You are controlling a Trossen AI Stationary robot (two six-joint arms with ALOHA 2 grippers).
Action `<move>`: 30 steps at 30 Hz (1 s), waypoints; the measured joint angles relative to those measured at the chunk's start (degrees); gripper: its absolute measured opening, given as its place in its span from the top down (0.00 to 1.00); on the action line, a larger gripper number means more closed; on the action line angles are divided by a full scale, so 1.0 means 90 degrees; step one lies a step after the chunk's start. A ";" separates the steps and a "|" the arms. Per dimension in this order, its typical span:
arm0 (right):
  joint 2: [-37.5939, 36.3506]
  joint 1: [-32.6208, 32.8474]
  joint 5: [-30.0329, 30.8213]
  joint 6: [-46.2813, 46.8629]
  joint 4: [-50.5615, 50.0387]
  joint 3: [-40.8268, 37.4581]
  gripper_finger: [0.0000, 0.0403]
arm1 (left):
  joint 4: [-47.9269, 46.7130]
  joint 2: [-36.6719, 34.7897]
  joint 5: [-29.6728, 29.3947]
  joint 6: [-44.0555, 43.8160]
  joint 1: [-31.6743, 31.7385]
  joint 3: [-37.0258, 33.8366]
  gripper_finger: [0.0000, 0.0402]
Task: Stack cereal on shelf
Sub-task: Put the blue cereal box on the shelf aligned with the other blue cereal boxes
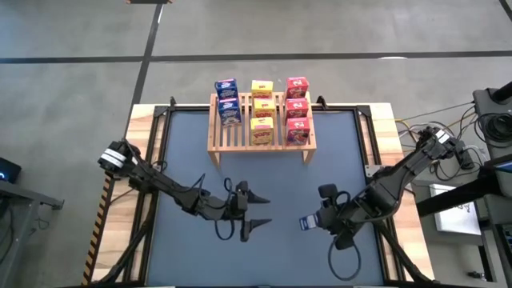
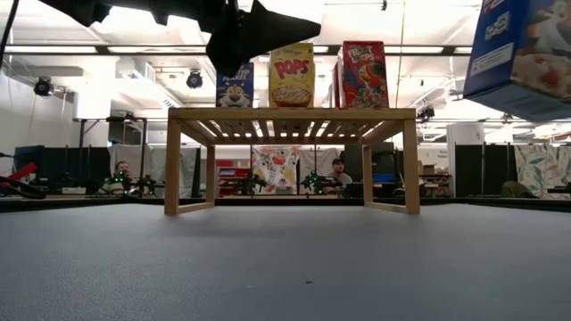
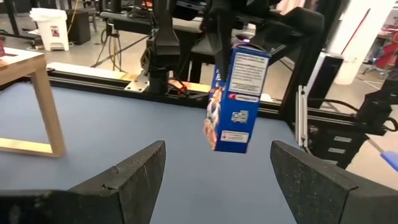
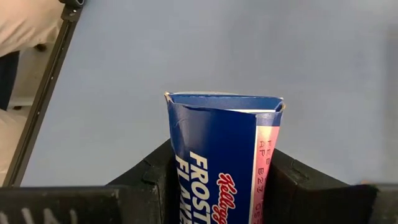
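**A:** How far along is the stacking looking?

**B:** Nearly finished, I'd judge. The shelf (image 1: pixel 262 147) is already carrying eight boxes in three columns: two blue (image 1: pixel 227 101), three yellow (image 1: pixel 262 112) and three red (image 1: pixel 298 110). Only the blue column is missing one.

**A:** And the ninth?

**B:** The right gripper (image 1: pixel 318 221) is clenching the last blue cereal box (image 1: pixel 306 223), holding it off the table (image 1: pixel 192 160), well in front of the shelf and to its right side. In the right wrist view the fingers (image 4: pixel 149 180) are pressing both sides of the box (image 4: pixel 221 155).

**A:** What is the left arm doing?

**B:** It is reaching in from the left, with the left gripper (image 1: pixel 258 210) hovering over the middle of the table, released and empty, pointing toward the held box.

**A:** So what's left?

**B:** Carrying that box across to the open spot in the blue column and setting it down.
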 joint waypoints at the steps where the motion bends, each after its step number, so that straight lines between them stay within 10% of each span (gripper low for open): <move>1: 0.0000 -0.0015 0.0002 -0.0006 0.0005 0.0000 0.63 | 0.0000 0.0000 0.0002 -0.0002 -0.0001 0.0006 0.32; 30: 0.0000 -0.0116 0.0009 -0.0222 0.0150 0.0000 0.63 | -0.0969 0.0835 0.0415 -0.0229 0.0023 0.1387 0.06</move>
